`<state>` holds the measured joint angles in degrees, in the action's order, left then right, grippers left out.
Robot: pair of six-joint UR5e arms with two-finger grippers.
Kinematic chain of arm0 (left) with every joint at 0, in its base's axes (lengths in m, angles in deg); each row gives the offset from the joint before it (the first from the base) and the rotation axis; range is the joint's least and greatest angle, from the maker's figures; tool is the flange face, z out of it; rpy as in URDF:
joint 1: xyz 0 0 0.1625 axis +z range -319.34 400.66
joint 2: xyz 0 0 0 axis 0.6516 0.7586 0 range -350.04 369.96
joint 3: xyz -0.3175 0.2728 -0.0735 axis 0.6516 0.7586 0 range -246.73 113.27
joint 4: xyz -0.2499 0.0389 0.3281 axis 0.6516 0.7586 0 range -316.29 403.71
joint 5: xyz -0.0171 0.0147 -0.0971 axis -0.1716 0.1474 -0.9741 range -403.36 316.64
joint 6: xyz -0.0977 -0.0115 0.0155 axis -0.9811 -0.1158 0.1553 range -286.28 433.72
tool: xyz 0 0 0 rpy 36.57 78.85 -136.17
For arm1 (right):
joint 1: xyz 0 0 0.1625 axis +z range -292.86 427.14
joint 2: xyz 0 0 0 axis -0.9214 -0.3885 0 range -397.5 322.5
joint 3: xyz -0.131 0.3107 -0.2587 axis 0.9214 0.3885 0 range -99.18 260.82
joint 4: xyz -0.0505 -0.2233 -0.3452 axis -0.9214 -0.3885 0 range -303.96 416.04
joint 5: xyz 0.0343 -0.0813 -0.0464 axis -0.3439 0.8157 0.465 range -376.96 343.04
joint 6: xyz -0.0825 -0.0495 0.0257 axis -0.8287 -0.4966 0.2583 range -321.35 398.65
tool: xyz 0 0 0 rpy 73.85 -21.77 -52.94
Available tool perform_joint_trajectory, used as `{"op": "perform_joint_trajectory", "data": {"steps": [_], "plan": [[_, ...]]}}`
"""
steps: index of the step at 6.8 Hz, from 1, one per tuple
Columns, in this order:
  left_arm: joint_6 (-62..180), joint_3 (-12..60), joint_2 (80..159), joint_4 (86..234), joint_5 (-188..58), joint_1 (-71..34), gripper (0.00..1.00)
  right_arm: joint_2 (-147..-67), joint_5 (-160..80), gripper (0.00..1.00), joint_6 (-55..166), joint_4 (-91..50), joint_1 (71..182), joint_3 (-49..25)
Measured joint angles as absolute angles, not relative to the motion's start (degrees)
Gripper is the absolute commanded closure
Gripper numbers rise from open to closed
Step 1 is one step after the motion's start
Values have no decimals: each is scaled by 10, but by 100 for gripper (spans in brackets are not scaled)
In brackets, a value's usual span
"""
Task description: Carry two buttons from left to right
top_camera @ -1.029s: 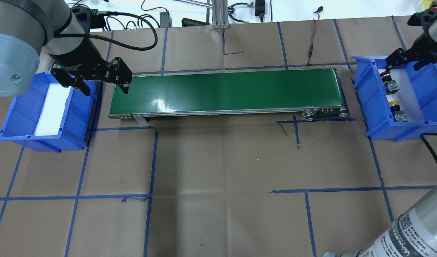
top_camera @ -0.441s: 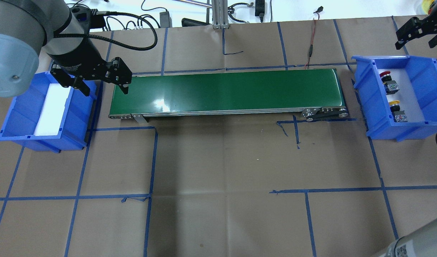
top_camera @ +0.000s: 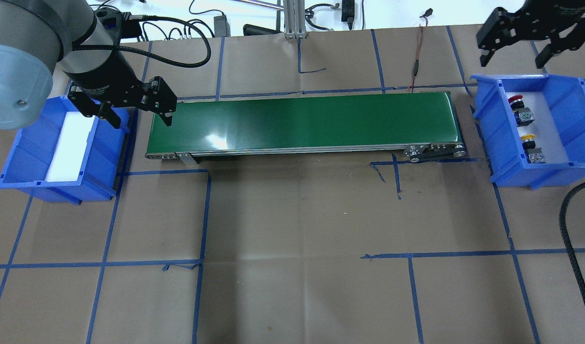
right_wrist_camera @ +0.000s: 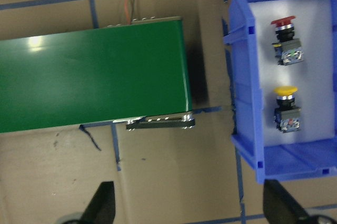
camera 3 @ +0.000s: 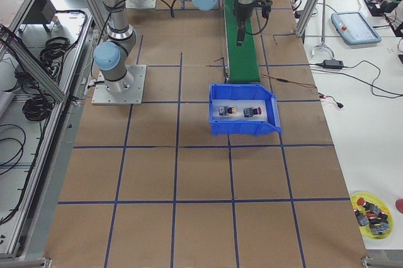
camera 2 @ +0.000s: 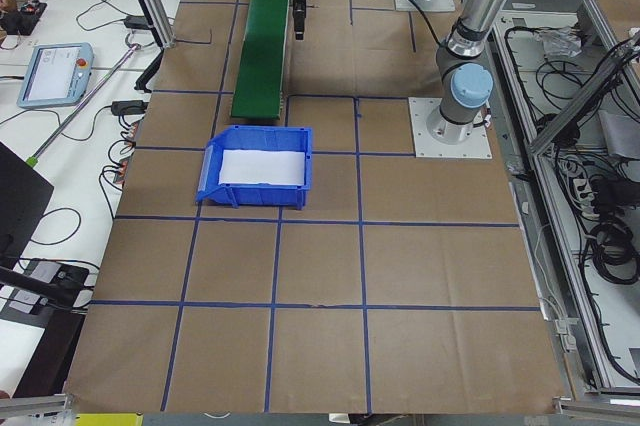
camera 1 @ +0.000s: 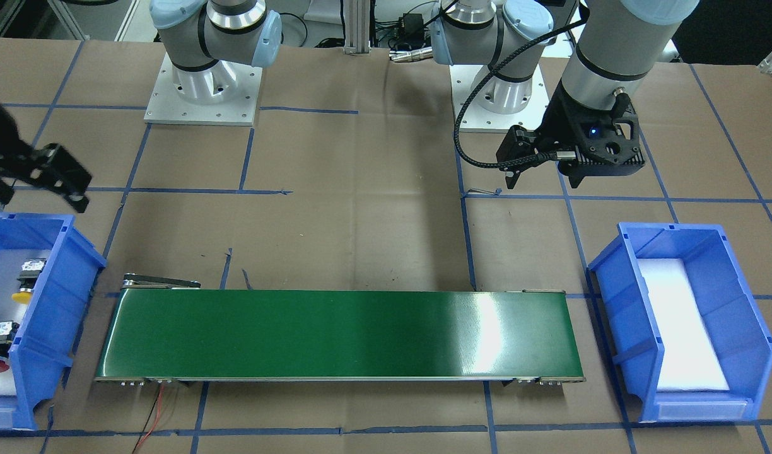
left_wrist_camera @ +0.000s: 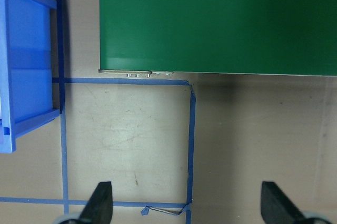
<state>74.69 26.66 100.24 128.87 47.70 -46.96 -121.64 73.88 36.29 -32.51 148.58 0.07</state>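
The right gripper [top_camera: 512,59] hangs high above the table with its jaws spread wide, and we see nothing between its fingers. It sits up over the right-hand end of the workspace, near the right blue bin [top_camera: 488,131], and touches neither the bin nor anything in it. In its wrist view the two fingertips frame the bottom edge, and both buttons lie ahead of them and off to the right, well apart from the claw.

The red button [top_camera: 518,107] and the yellow button [top_camera: 531,148] both lie inside that right bin on its pale floor, set one behind the other along the wall nearest the belt. The red one is in the half farther from the robot and the yellow one in the nearer half. We see them apart from each other, each on its side with the round cap pointing away from the robot and the boxy grey body behind it.

The left gripper [top_camera: 142,119] also stands wide open and empty. It hovers over the bare paper on the robot's side of the left end of the green conveyor belt [top_camera: 302,122]. The left bin holds only a white foam liner [top_camera: 68,148].

The belt runs between the two bins across brown paper marked with blue tape lines [top_camera: 201,215].
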Motion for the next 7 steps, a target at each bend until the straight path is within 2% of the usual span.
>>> {"op": "perform_joint_trajectory", "data": {"steps": [3, 5, 7], "plan": [[747, 266, 1003, 1289, 477, -470, 0, -1266, 751, 1, 468, -316, 1626, -51], [747, 266, 1003, 1289, 478, -470, 0, -1295, 768, 1, 481, -349, 1639, -114], [747, 266, 1003, 1289, 477, -470, 0, -1306, 769, 1, 478, -406, 1639, -141]]}}
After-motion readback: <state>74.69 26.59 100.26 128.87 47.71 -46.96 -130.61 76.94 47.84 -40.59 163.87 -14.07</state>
